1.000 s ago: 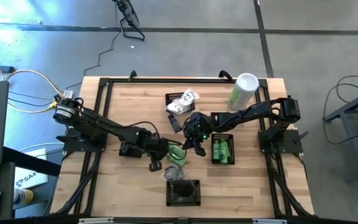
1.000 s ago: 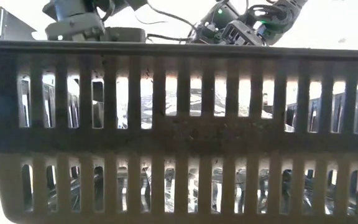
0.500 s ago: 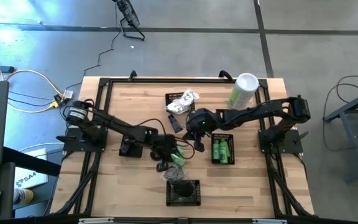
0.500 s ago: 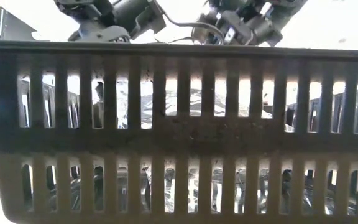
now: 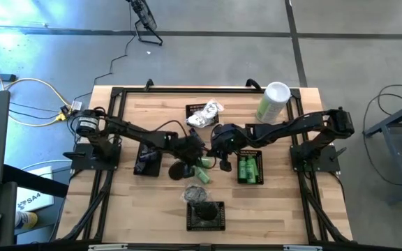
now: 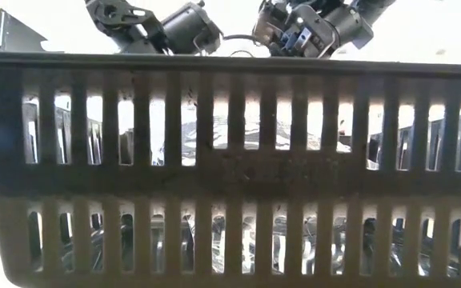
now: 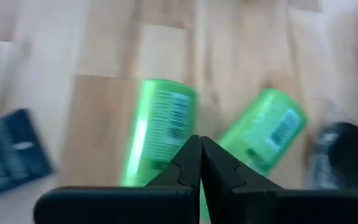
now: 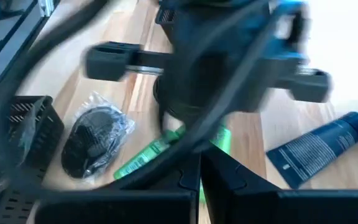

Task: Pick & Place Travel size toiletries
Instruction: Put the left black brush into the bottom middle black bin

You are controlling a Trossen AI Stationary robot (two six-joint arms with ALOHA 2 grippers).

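Bottles point(image 7: 160, 124) in green plastic look light, stiff and slick; we judge mid-body the best hold. Left gripper point(image 7: 199, 149) and right gripper point(image 8: 201, 163) are both clenched, empty.

Seen from above, a table point(image 5: 131, 111) holds four baskets: one point(image 5: 201, 113) at the far middle with packets point(image 5: 209, 111) in it, one left of centre, one point(image 5: 250, 167) right of centre holding bottles point(image 5: 248, 168), one point(image 5: 206, 215) at the near edge. Two loose bottles point(image 5: 204, 167) lie mid-table. A canister point(image 5: 273, 102) stands far right.
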